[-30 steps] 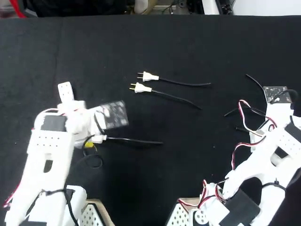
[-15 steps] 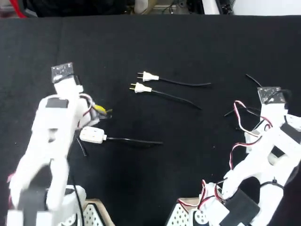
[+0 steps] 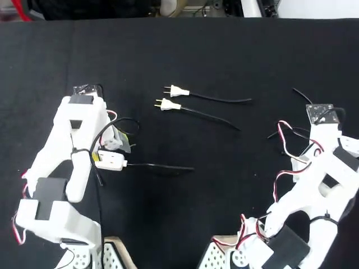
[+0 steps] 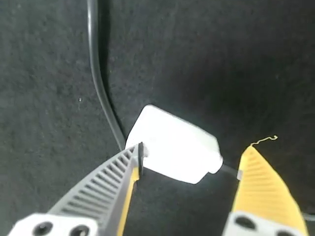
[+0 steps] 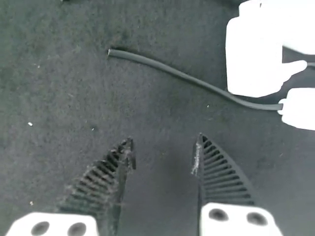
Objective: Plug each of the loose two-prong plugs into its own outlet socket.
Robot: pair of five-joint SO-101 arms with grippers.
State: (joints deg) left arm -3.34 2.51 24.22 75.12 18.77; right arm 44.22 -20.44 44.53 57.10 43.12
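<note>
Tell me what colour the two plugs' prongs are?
Gold prongs on white plugs, clearest in the high view.

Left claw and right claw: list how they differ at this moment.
The left claw straddles the white socket block; the right claw has only bare table between its fingers, with a black cable lying ahead.
The left claw has one yellow finger and one grey; the right claw's are both dark grey.
Shared: both are open and point down at the table.

Two loose plugs (image 3: 178, 91); socket (image 3: 110, 160) seemingly vacant
</note>
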